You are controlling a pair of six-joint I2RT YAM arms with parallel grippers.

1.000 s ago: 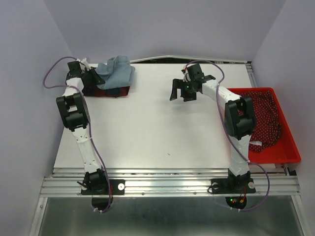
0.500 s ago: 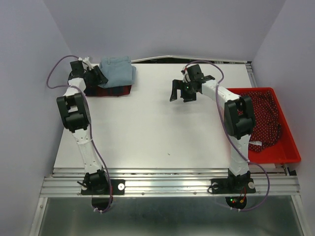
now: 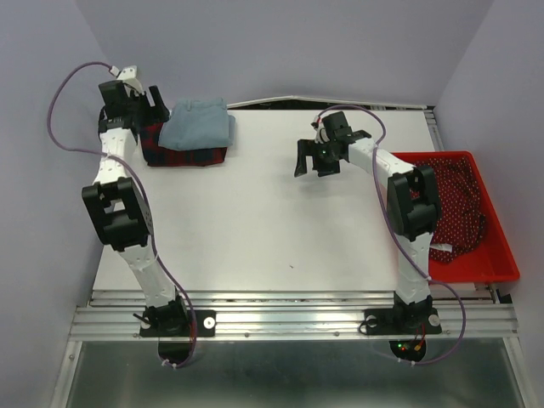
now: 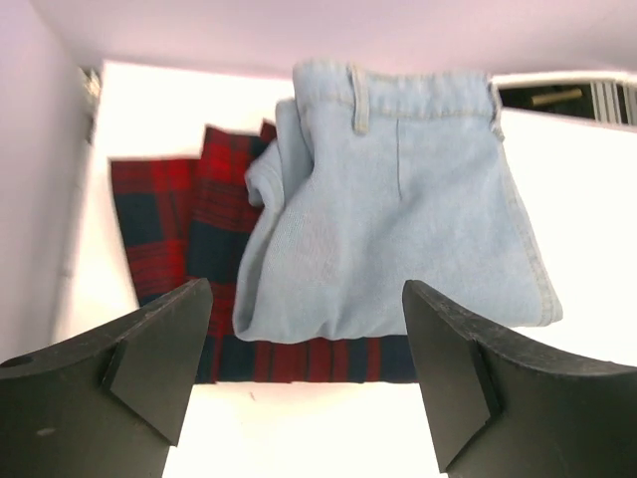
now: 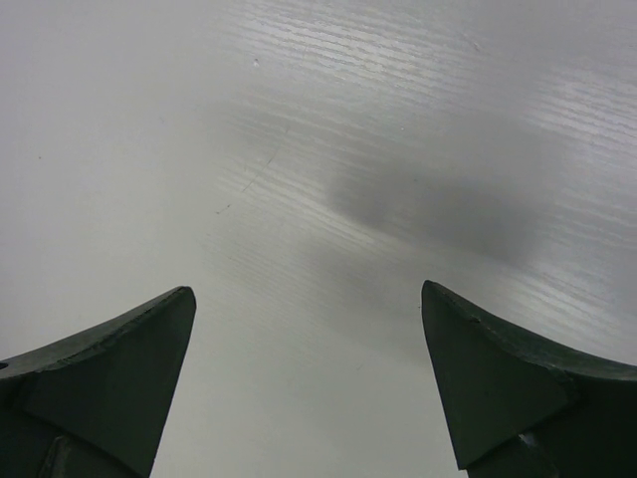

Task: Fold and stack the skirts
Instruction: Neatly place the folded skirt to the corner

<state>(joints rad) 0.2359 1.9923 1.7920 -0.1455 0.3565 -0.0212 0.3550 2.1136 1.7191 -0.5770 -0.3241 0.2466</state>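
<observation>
The light blue-grey skirt lies folded on top of the folded red-and-navy plaid skirt at the table's back left corner. In the left wrist view the blue skirt covers most of the plaid skirt, whose left part and near edge stick out. My left gripper hangs above and to the left of the stack, open, with nothing between its fingers. My right gripper hovers open over bare table at back centre-right, holding nothing.
A red plastic basket stands at the right edge of the table with a red patterned cloth in it. The purple walls stand close behind and left of the stack. The white table stretches between the arms.
My left gripper opened and let go of the blue skirt, which settled flat on the plaid one. The left arm then rose and drew back to the left. The right arm stayed still.
</observation>
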